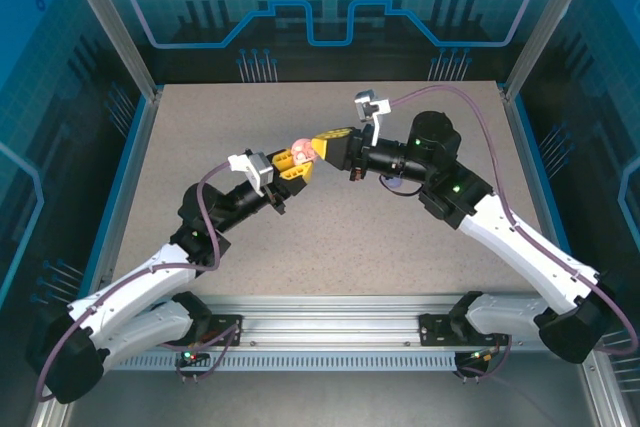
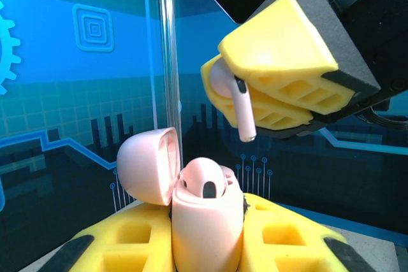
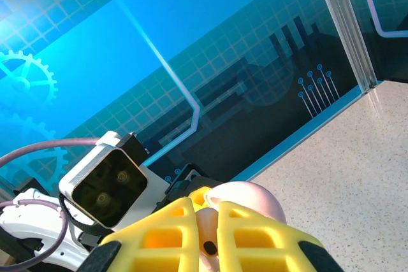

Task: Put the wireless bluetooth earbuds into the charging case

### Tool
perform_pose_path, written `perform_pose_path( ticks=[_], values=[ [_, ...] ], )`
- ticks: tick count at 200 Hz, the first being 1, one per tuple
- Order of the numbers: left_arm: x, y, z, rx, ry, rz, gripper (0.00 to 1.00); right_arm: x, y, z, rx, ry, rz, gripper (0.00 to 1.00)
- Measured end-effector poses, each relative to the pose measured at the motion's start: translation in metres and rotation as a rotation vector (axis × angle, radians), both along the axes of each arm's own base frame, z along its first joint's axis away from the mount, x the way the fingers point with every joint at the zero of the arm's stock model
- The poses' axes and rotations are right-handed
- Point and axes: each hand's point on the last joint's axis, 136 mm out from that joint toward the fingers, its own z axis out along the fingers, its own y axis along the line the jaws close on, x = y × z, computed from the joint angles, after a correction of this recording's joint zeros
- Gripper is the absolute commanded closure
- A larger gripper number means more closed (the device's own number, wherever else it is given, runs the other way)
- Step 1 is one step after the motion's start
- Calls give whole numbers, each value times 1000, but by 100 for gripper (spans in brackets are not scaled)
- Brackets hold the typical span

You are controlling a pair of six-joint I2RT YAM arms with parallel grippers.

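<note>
Though half hidden, pink case point(image 2: 204, 221) gripped by left fingers point(image 2: 287, 243), pink earbud point(image 2: 241, 103) (head part-buried) by right fingers point(image 2: 280, 49).

Charging case point(image 2: 204, 221): pale pink plastic, smooth, soft gloss. Earbud point(image 2: 237, 103): same pink plastic, glossier stem. Left gripper point(image 2: 207, 240) and right gripper point(image 2: 248, 84): yellow matt plastic, ribbed pockets, black matt backing. Tabletop point(image 1: 400, 247): speckled beige, matt, fine-grained. Rail point(image 1: 330, 332), bottom of frame: bare brushed aluminium. Arm shells point(image 1: 130, 292): white glossy plastic.
</note>
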Motion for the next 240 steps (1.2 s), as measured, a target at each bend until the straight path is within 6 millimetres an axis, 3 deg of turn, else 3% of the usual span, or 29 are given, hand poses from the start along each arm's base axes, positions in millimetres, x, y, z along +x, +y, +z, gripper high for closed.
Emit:
perform_pose_path(
  ticks=[55, 240],
  values=[
    [0, 0, 0, 0, -1, 0, 100, 5, 7, -10, -17, 21, 5, 91],
    [0, -2, -3, 11, 13, -7, 100, 6, 3, -26, -45, 15, -20, 88]
  ],
)
